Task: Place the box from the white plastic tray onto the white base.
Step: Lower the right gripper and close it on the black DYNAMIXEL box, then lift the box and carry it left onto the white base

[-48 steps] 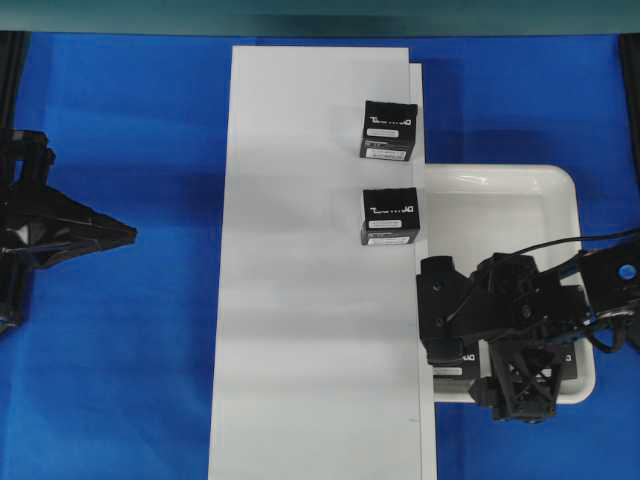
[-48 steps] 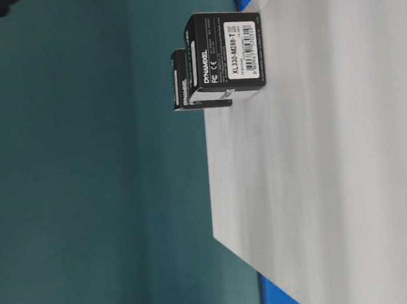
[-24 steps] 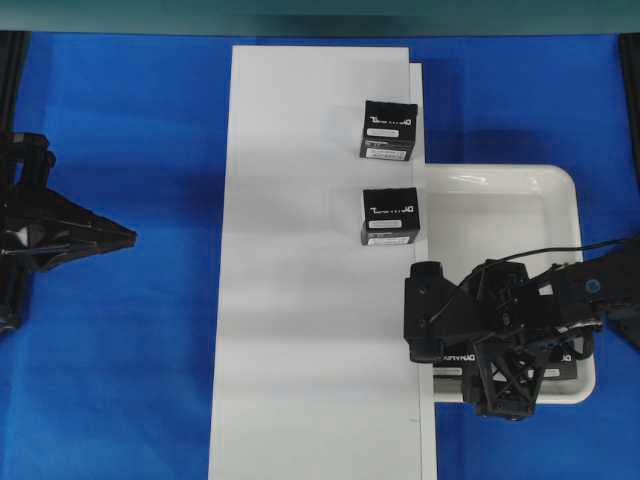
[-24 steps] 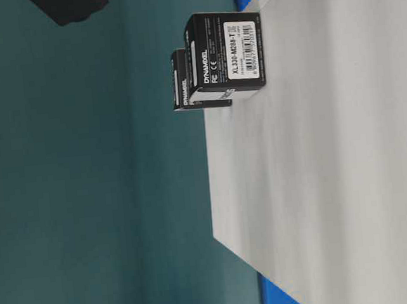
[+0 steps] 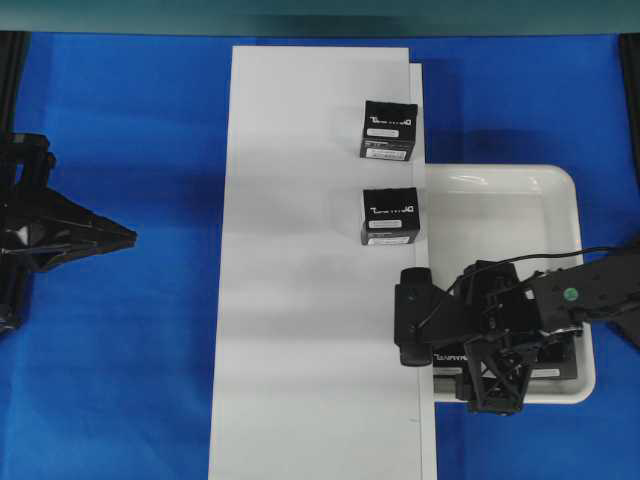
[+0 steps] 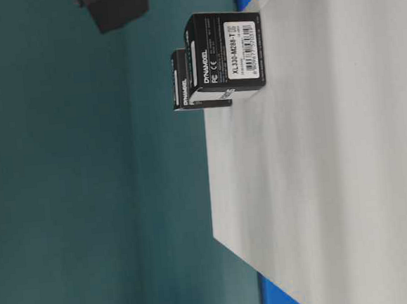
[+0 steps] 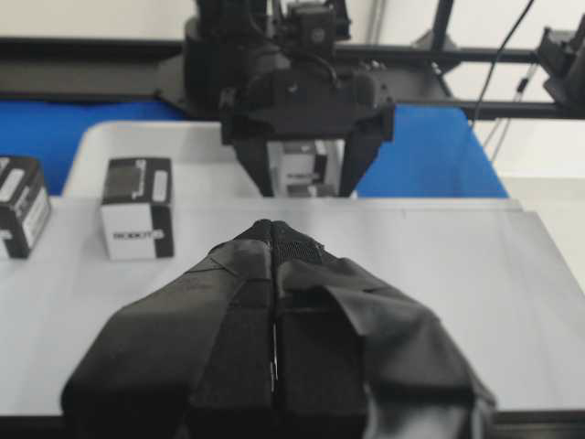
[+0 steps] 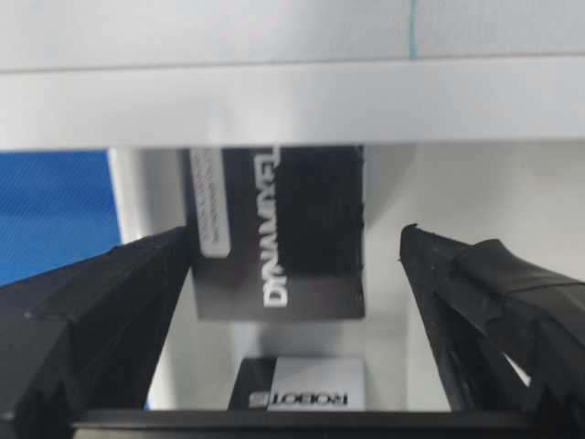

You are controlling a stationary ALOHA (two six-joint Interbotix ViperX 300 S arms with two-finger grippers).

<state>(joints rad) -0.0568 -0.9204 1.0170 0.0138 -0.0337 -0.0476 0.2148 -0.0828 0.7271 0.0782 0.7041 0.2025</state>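
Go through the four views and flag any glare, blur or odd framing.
Overhead: sharp, glare on the tray rim. Table-level: turned sideways, a blurred dark shape at the top edge. Left wrist: left hand soft up close. Right wrist: right hand fingers blurred, box lettering readable.

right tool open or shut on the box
Open: the right tool has its fingers spread either side of the box, a gap on one side.

The table (image 5: pixel 130 130) is viewed from straight above. The table-level view is turned sideways, close along the white base (image 6: pixel 333 184). Each wrist view is aimed past its claw; the base is shared by all.
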